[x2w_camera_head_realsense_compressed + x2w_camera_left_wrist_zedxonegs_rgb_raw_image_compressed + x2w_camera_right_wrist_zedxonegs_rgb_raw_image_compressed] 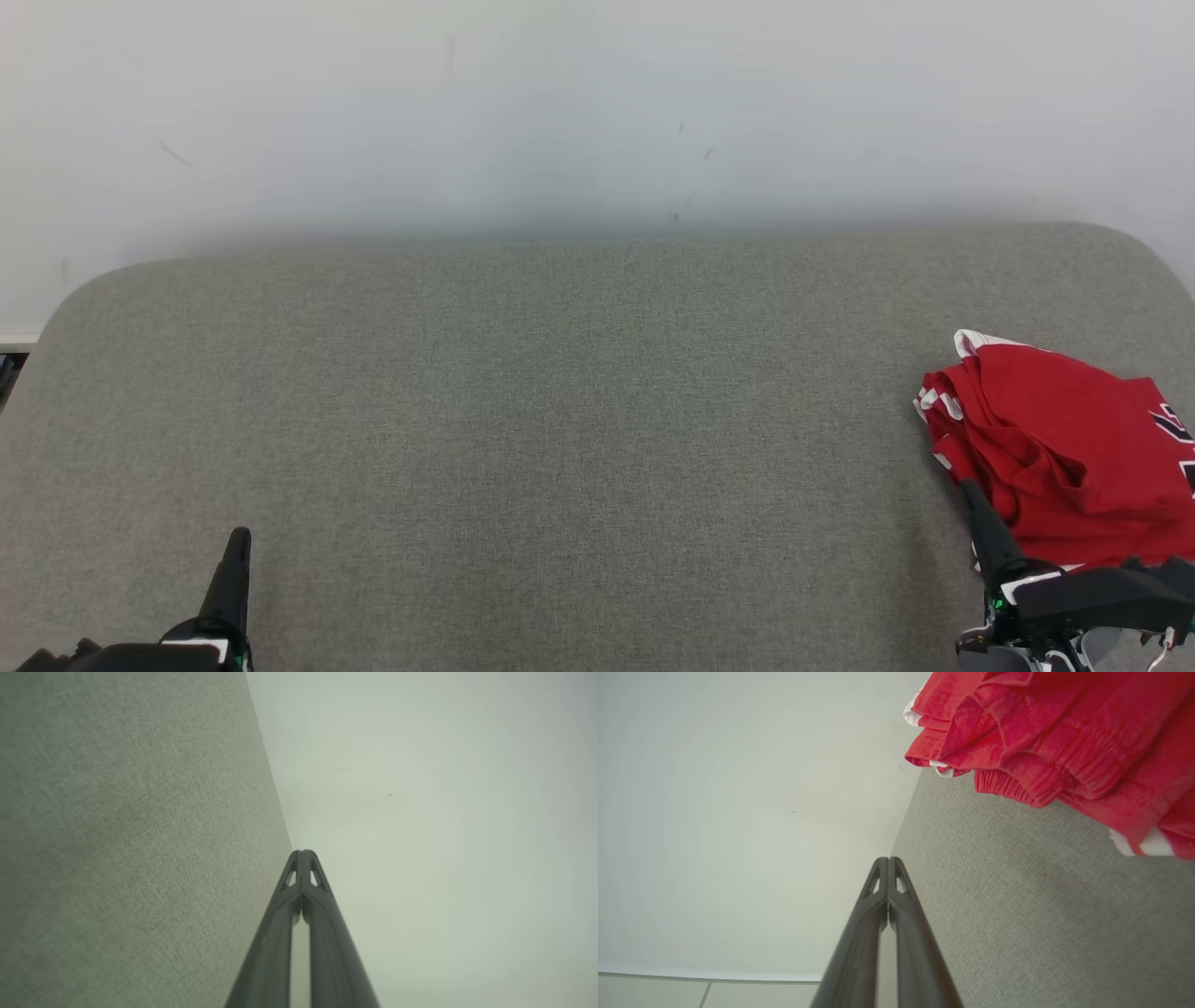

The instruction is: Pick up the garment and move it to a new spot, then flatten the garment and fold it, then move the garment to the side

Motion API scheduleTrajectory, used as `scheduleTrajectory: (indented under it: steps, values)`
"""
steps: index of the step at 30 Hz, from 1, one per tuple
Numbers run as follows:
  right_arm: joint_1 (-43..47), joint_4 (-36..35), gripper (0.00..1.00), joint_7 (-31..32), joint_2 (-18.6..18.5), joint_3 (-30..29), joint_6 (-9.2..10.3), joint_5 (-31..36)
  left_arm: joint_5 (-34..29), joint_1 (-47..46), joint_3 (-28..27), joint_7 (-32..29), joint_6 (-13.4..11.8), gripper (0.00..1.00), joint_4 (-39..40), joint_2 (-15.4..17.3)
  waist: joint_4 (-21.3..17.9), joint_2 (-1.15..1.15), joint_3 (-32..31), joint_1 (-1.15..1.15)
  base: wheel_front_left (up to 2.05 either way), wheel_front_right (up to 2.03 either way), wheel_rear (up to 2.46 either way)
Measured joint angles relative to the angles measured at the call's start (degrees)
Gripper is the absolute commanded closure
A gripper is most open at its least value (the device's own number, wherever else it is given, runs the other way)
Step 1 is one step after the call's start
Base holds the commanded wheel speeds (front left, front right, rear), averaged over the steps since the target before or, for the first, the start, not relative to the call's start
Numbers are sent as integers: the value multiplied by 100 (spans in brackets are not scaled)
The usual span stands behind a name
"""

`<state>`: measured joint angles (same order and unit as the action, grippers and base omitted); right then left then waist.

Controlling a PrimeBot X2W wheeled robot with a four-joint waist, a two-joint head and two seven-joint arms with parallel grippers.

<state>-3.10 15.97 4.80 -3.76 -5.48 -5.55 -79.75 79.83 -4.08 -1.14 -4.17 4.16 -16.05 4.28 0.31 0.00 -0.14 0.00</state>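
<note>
**A:** What do we have, starting at the left?

**B:** We look down on a grey woven surface [560,420], padded, with rounded far corners, set against a plain white wall [560,112]. At the lower left our left gripper [240,537] points up over bare fabric, its two fingers pressed together and holding nothing.

**A:** And to the right?

**B:** The red garment [1064,448] lies bunched near the right edge of the surface, with white trim at its folds. Our right gripper [969,487] sits at its near left corner, fingers closed on nothing. In the right wrist view a strip of grey fabric separates the tips from the cloth.

**A:** What can't we make out?

**B:** The frame's right edge cuts off the garment, so its dark lettering is unreadable. We cannot tell what kind of garment it is, though we see a gathered, elastic-looking band. Both forearms are cropped at the bottom.
</note>
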Motion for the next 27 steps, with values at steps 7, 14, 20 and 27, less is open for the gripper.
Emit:
scheduleTrajectory:
  steps: [7,14,20,27]
  values:
    - [-55,52,100,76,33,-80,-51,-477,435,-6,-164,-92,124,100,-25,-70,-13,0,10,0,0,0,0]
    - [-118,76,100,131,81,-171,-101,-939,883,-28,-326,-191,220,100,-68,-149,-25,0,20,0,0,0,0]
    - [-126,98,100,176,111,-212,-109,-1201,1148,-98,-398,-220,291,100,-98,-210,-31,0,24,-1,0,0,0]
    - [-127,99,100,176,112,-213,-110,-1201,1148,-97,-401,-220,291,100,-101,-212,-31,0,24,-1,0,0,0]
